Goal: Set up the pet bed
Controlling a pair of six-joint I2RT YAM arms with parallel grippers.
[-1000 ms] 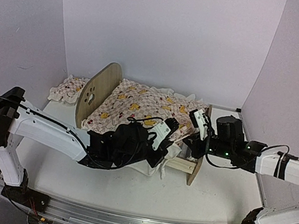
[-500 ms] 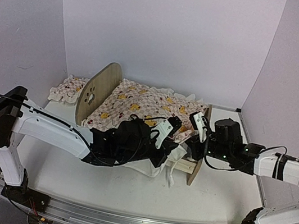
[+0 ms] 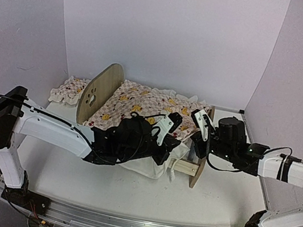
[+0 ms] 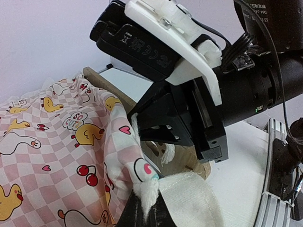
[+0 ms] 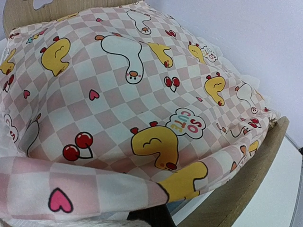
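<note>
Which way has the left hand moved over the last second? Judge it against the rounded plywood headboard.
Yes, slightly: against the rounded plywood headboard, the left hand, shut on the pink checkered duck-print cover, has shifted upward in the top view.

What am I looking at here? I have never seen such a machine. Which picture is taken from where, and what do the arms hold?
These are two robot arms bolted at the near edge of a white table. The wide picture comes from a fixed camera above and behind them: left arm on the left, right arm on the right. The other two come from a small camera on each wrist. On the table stands a small wooden pet bed with a paw-shaped hole in its headboard. A pink checked cover with yellow ducks lies over it; a matching pillow lies outside the bed, beside the headboard. The left tool and the right tool are both shut on the cover's edge near the foot end.
</note>
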